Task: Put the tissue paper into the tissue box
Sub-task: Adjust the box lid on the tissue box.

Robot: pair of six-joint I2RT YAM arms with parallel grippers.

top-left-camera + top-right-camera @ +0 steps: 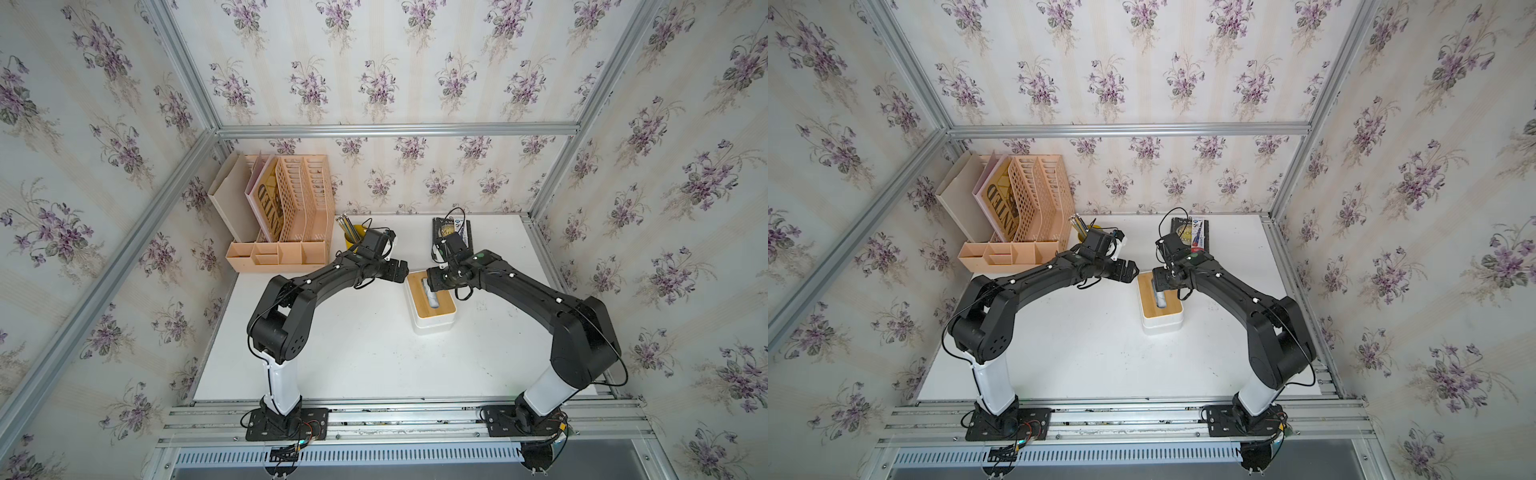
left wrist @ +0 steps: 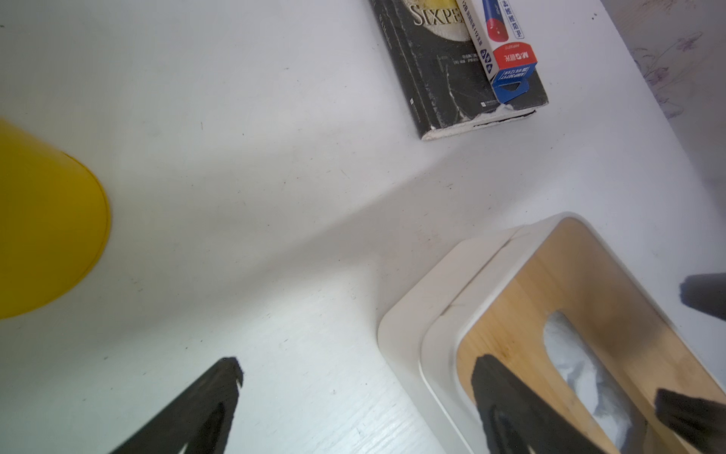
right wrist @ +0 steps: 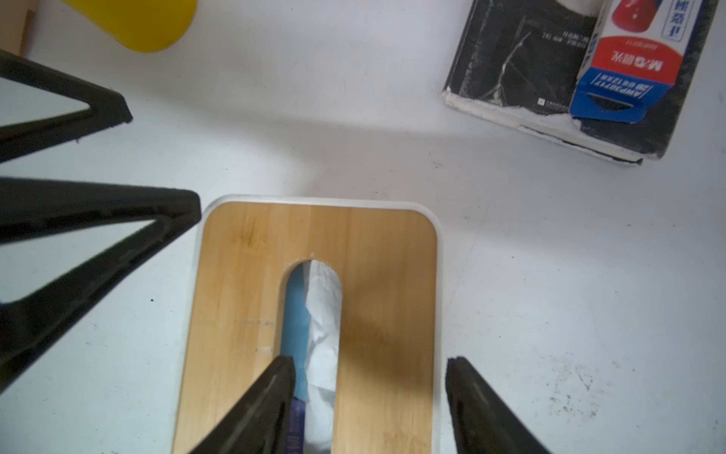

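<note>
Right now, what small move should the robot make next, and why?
Probably lower the right tool to the slot. Its jaws stand open above the bamboo lid, which sits on the tissue box, and the tissue paper shows inside, but the jaws have yet to close on it.

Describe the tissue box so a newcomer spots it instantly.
On the white table, find the black book at the far edge. Nearer the robot sits the tissue box, a white tub; only it has a bamboo lid, tissue paper showing through its slot.

Top views look steeply down over the whole white bench (image 1: 374, 353); wrist views, close, share the bamboo-lidded white tissue box (image 2: 569, 283) (image 3: 373, 275).
</note>
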